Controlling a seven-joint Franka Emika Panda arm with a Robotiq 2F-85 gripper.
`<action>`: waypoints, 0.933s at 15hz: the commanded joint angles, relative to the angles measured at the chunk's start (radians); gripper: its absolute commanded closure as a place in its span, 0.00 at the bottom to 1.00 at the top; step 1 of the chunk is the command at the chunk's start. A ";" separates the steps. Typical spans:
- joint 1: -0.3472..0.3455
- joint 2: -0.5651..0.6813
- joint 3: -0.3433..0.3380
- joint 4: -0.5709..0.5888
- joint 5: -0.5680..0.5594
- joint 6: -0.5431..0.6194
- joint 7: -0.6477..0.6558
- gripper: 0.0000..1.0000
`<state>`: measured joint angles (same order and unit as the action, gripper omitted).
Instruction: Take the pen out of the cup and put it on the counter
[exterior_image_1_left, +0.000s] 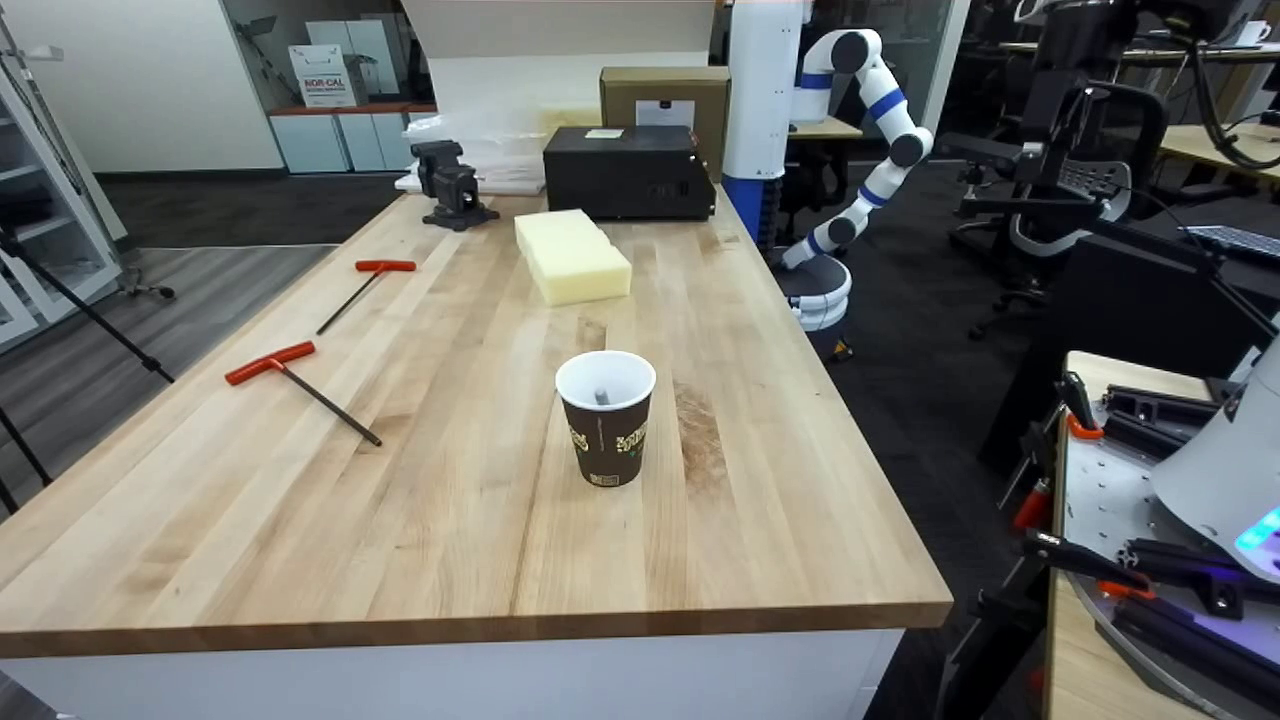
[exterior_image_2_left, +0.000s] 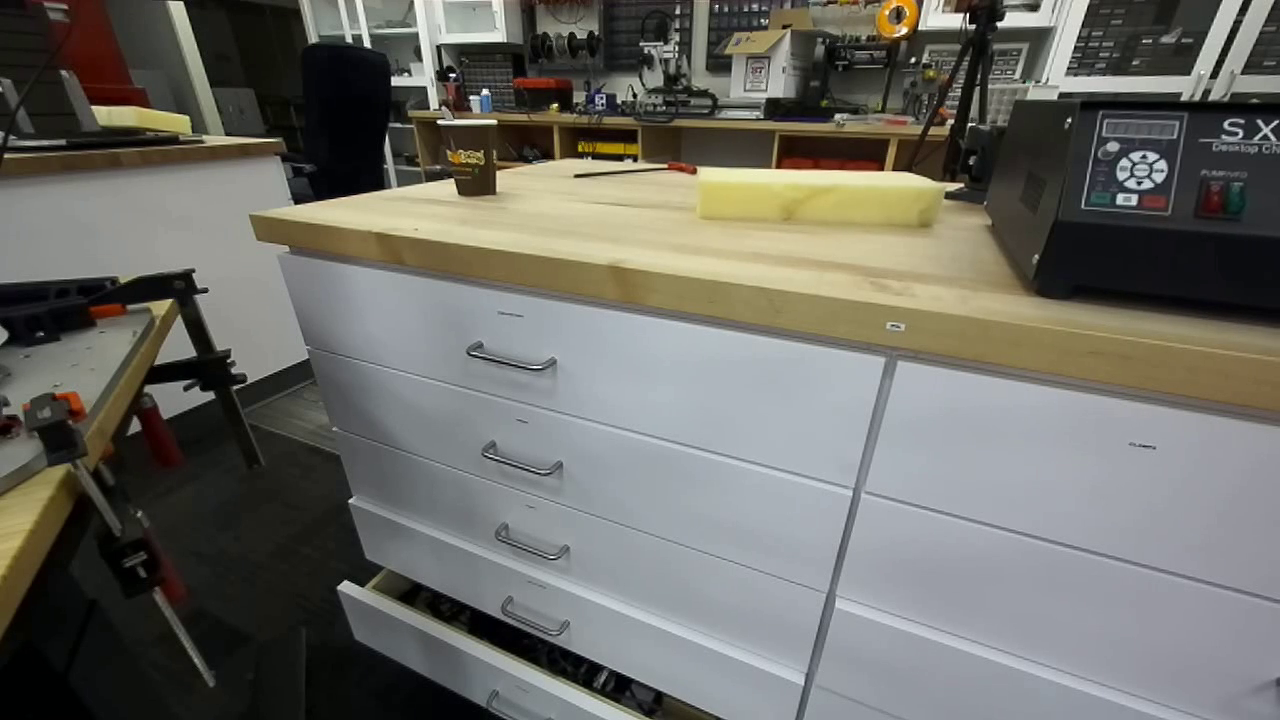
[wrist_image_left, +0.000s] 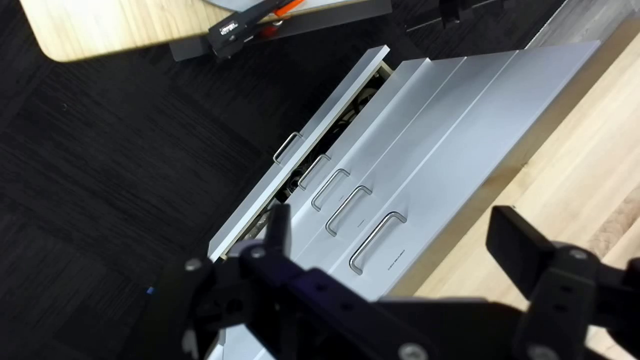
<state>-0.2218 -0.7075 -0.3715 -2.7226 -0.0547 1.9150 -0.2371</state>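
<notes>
The dark brown paper cup (exterior_image_1_left: 605, 440) with a white rim stands upright on the light wood counter (exterior_image_1_left: 480, 570); it also shows in an exterior view (exterior_image_2_left: 472, 165). The pen (exterior_image_1_left: 602, 397) is inside the cup. Only a small grey end shows against the white inside; the rest is hidden. My gripper (wrist_image_left: 392, 222) is open, with nothing between its wide-apart fingers in the wrist view. It is above the counter's edge and white drawer fronts. The counter (wrist_image_left: 565, 200) lies to its right; the cup and pen are out of the wrist view.
A yellow block (exterior_image_1_left: 575, 260) lies behind the cup. Two red T-handle rods (exterior_image_1_left: 325, 400) lie at the left. A black vise (exterior_image_1_left: 452, 185) and a black machine (exterior_image_1_left: 630, 175) stand at the far end. A low drawer (exterior_image_2_left: 470, 650) sticks out.
</notes>
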 joint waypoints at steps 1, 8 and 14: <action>-0.017 0.004 0.017 0.002 0.011 -0.003 -0.010 0.00; 0.036 -0.081 0.114 -0.108 0.017 0.023 -0.011 0.00; 0.182 -0.120 0.239 -0.055 0.111 0.008 0.001 0.00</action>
<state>-0.1058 -0.7603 -0.1770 -2.7790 0.0099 1.9232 -0.2524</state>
